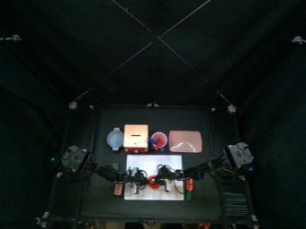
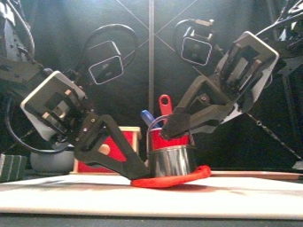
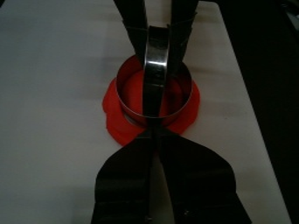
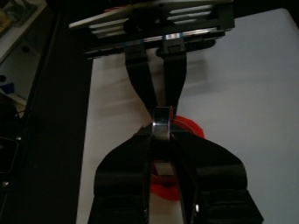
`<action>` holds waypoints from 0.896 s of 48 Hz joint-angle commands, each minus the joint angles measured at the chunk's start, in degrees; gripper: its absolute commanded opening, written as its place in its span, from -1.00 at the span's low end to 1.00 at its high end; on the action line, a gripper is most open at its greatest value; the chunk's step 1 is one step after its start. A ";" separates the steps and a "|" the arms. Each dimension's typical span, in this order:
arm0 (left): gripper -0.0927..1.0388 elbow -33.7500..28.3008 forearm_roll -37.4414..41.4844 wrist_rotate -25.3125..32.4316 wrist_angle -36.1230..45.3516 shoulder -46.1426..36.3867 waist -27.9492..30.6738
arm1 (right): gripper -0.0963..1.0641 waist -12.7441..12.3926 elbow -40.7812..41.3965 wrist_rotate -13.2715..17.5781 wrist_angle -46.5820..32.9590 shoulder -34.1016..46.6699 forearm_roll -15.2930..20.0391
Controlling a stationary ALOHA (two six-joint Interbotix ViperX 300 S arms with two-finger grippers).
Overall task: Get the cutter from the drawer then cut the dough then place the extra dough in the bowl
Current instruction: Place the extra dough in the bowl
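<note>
Left pincer [image 3: 152, 133]: comes in from the left. Its jaws are drawn in tight and sit at the dough's edge, by the foot of the metal cutter [image 2: 173, 162].
Right pincer [image 4: 162, 122]: comes in from the right with its tips above the left pincer's tips. Its jaws are pressed close on the handle of the same cutter.
Cutter: held upright by the right pincer, open end down. Its lower edge sits on the red dough [image 3: 117, 112].
Dough: a flat red disc directly under both pincers. It spreads past the cutter's wall all round, and part of it lies inside the ring.
White cutting board [image 3: 59, 87]: lies beneath the pincers on the tabletop and carries the dough.
Red cup [image 1: 159, 139]: stands behind the pincers, past the board's back edge. A blue knife [image 2: 147, 116] and a red knife [image 2: 165, 104] stand in it, handles up.
Blue-grey bowl [image 1: 114, 139]: behind and to the left of the pincers, well apart from them. Its inside is too small to read.
Wooden box [image 1: 136, 136]: between the bowl and the cup, behind the pincers.
Pink tray [image 1: 187, 140]: behind and to the right of the pincers, beside the cup.
</note>
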 commanded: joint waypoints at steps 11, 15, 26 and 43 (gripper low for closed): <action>0.12 -0.35 -0.09 0.00 0.53 -0.35 0.18 | 0.15 -1.14 -1.32 -0.09 -3.96 -2.20 -0.35; 0.12 -0.35 -0.09 0.00 0.53 -0.35 0.18 | 0.15 -1.23 -1.32 -0.09 -4.92 -2.20 -0.35; 0.12 -0.35 -0.09 0.00 0.53 -0.35 0.18 | 0.15 -1.49 -1.05 -0.09 -7.73 -2.20 -0.35; 0.12 -0.35 -0.09 0.00 0.53 -0.44 0.18 | 0.15 -2.02 -0.53 -0.26 -9.84 -2.37 -0.35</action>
